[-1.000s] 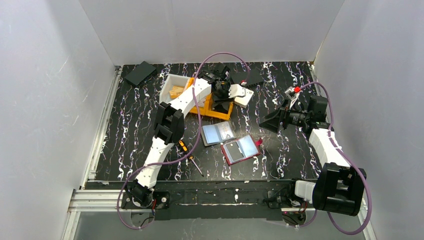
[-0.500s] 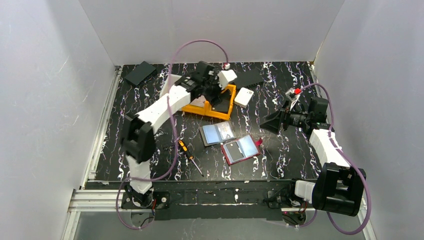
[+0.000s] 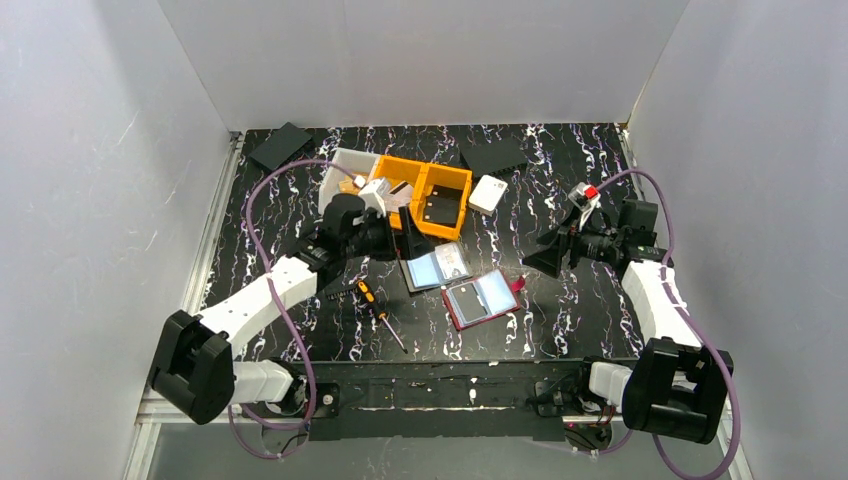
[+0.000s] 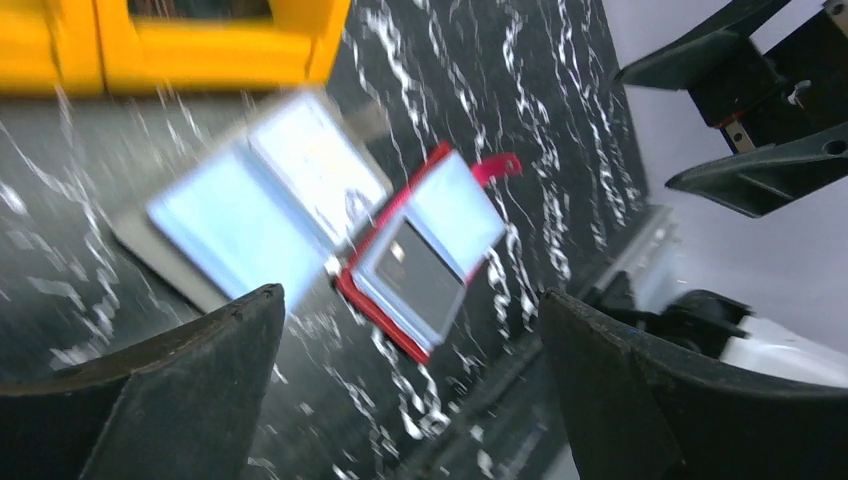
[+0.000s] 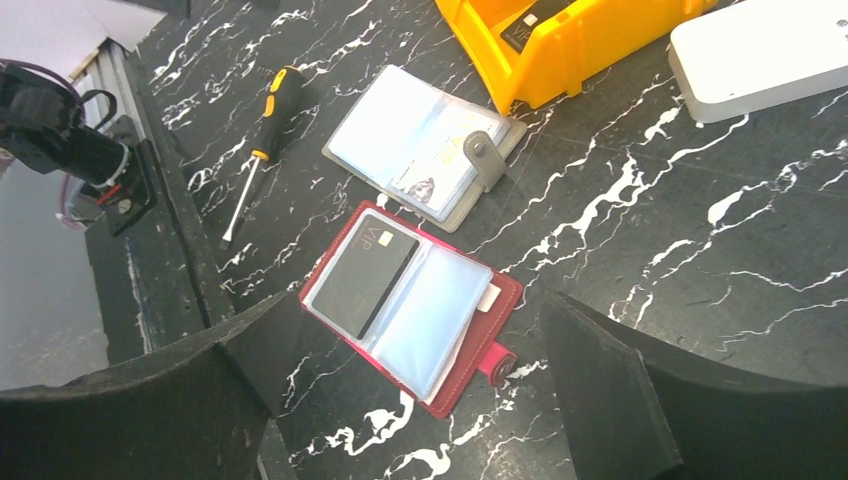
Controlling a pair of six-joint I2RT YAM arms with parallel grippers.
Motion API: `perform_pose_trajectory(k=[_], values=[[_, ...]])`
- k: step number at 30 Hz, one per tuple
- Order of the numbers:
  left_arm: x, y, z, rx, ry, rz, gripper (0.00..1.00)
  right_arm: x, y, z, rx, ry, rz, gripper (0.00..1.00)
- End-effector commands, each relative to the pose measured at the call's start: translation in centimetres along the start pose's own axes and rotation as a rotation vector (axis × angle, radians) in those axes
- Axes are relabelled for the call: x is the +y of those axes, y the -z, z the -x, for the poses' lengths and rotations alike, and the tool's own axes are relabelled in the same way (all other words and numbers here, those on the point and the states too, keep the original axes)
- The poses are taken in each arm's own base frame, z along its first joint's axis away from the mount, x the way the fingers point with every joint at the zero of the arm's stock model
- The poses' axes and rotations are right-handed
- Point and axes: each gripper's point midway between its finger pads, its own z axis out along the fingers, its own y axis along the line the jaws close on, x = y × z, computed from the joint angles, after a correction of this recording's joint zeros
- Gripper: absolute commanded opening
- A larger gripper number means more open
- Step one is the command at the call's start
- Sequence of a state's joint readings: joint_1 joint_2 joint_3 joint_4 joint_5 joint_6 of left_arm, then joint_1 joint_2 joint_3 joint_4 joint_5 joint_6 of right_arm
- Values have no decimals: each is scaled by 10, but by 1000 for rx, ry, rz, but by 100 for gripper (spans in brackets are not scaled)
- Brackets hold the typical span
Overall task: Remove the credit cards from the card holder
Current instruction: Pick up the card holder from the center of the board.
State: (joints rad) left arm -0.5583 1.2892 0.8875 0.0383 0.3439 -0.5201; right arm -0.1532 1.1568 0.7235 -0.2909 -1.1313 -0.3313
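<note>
Two card holders lying open on worktop, in front of orange bin: grey card holder nearest bin, red card holder just past it. One black card sitting in red card holder's clear pocket. One screwdriver lying nearby. Both hanging wide open, holding nothing: left claw, right claw.

Two white arms, black joints, looping purple cables.

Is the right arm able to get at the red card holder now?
Probably yes: the right gripper hangs open close to the red card holder, which lies spread on the table with nothing between them.
</note>
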Motion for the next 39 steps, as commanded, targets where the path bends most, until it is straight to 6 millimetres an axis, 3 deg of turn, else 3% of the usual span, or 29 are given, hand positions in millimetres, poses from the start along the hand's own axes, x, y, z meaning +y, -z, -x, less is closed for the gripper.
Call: perform_pose_trajectory(k=[1,7,11,19,26,32,39], values=[[-19,14,-22,26,327,-90,98,1,7,14,-20,102,-18,98],[-16,29,-57,24,364,-153,96,-2,13,11,-33,108,-31,98],[-26,33,-77,39,360,-186,92,-6,17,9,-43,99,-46,98],[-60,19,-112,58,334,-234,83,-11,17,5,-40,77,-56,98],[-59,0,-127,62,355,-189,71,-9,16,6,-33,93,-68,96],[-57,-12,-138,73,356,-152,69,1,-6,-8,56,117,-61,88],[-55,-24,-148,86,347,-135,57,23,-32,-30,150,147,17,66]])
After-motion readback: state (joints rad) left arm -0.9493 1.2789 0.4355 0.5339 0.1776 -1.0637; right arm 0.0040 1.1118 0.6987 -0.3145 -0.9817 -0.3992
